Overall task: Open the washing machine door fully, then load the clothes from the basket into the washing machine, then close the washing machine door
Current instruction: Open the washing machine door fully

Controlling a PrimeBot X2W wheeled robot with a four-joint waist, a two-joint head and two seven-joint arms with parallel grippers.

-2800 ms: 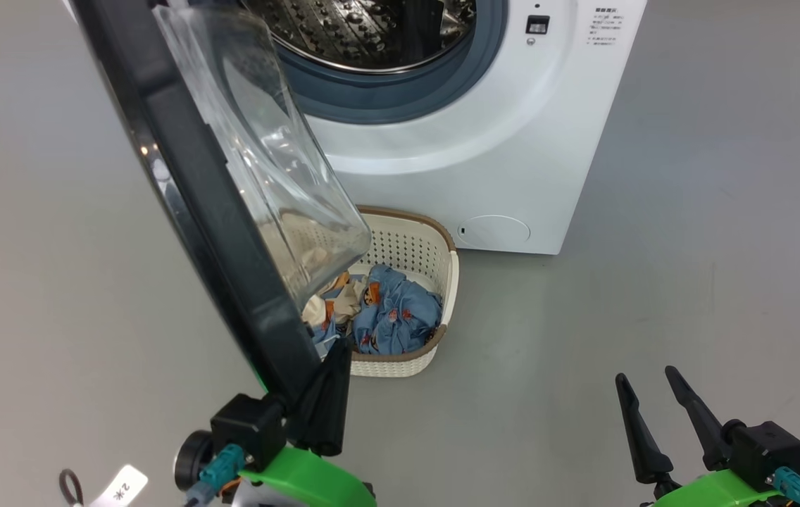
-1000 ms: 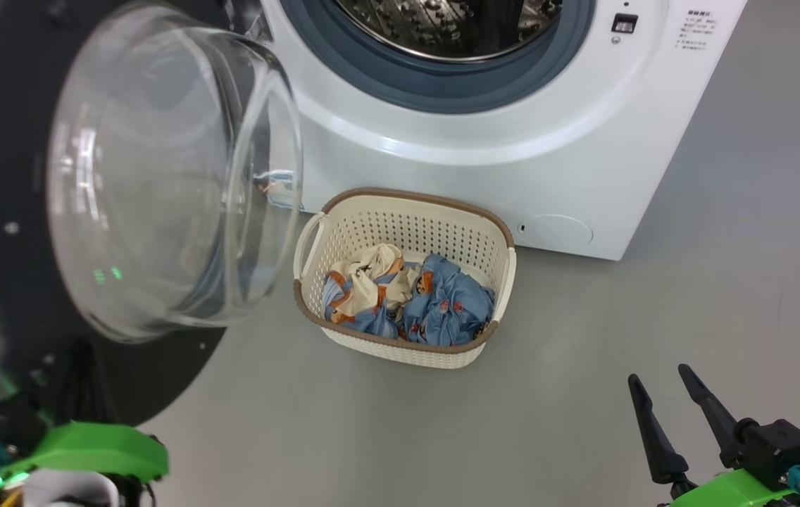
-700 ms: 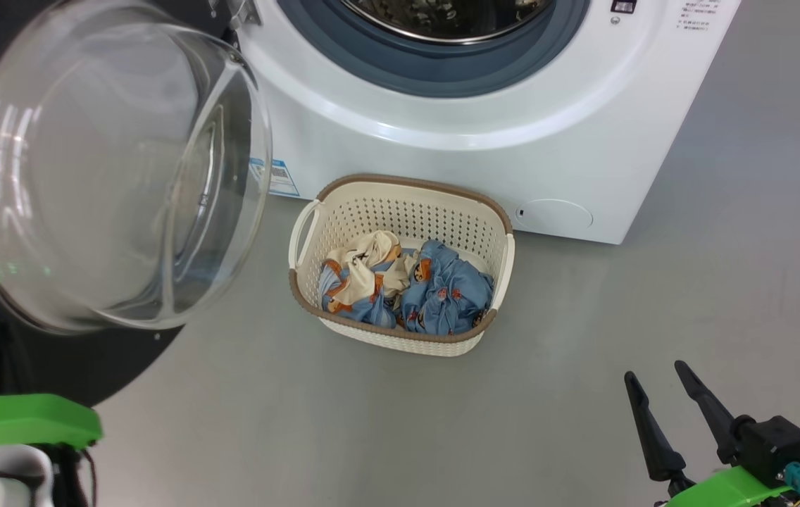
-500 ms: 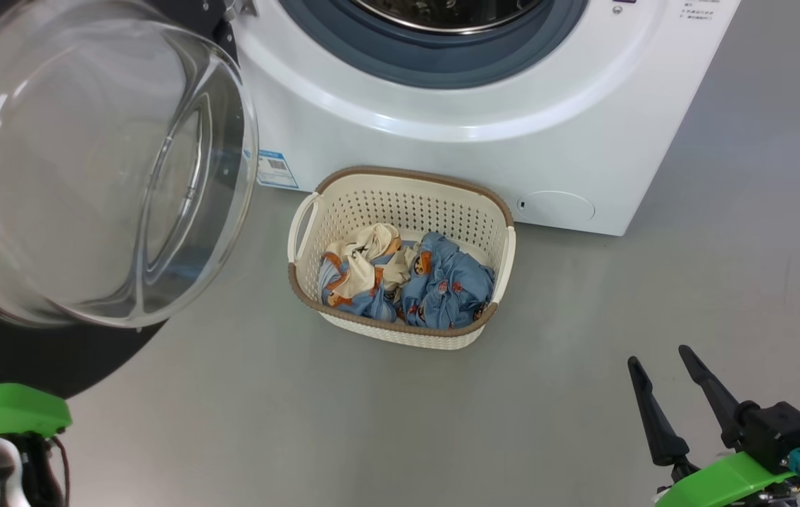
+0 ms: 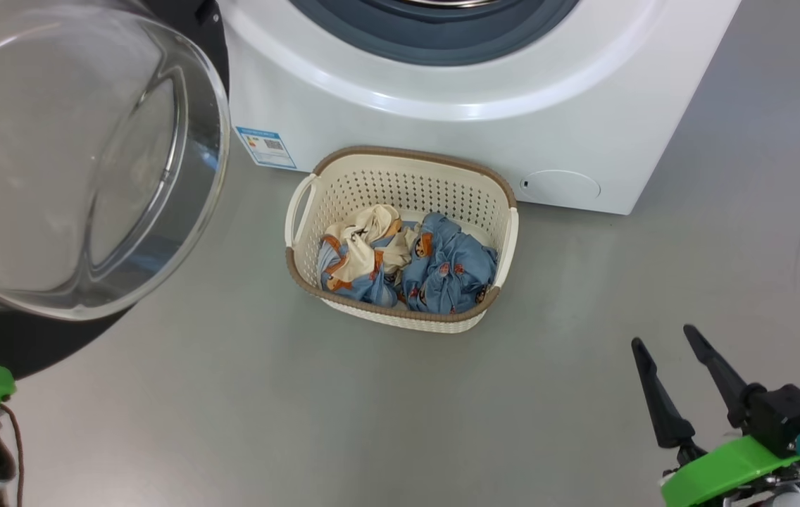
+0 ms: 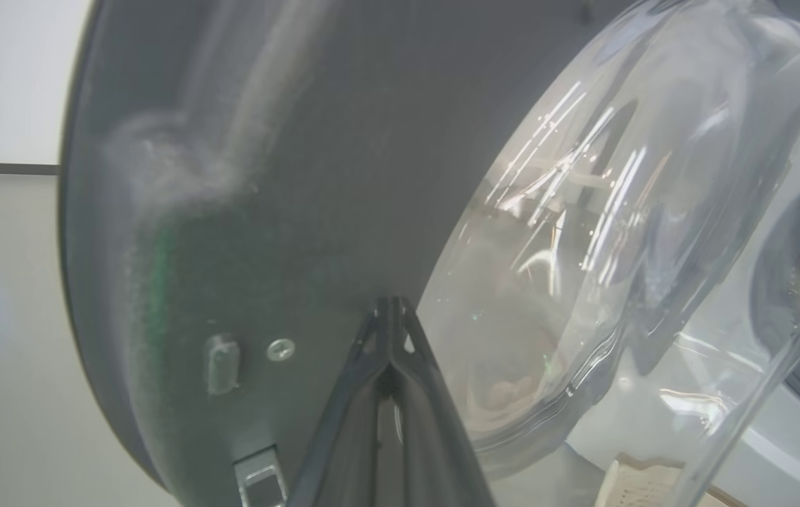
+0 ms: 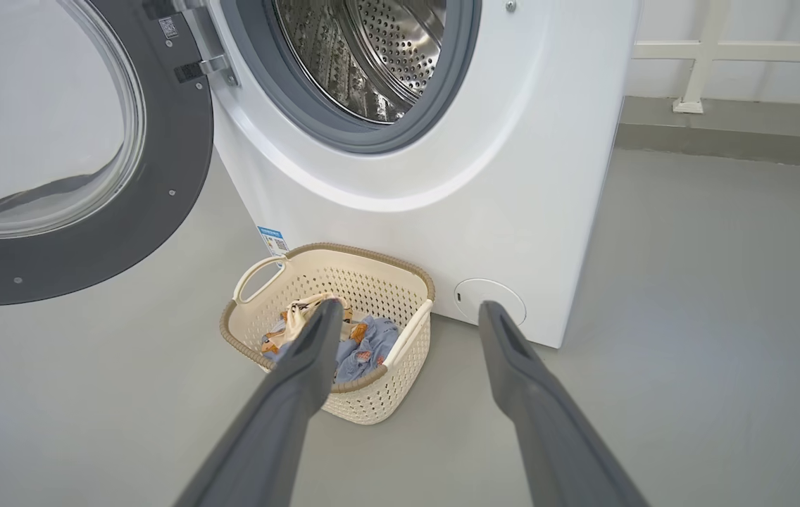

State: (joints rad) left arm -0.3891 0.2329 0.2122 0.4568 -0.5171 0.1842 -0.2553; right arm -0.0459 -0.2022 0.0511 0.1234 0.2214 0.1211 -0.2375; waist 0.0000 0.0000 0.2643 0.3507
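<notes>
Rebound risk: washing machine door (image 5: 76, 162), upper left, could swing back over the basket (image 5: 400, 320) once the shut, empty left jaws withdraw; right jaws gape wide, empty.

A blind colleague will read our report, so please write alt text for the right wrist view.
A white washing machine with its round black door swung open at left, steel drum exposed. A cream basket of clothes sits on the grey floor before it, beyond the open right gripper.
</notes>
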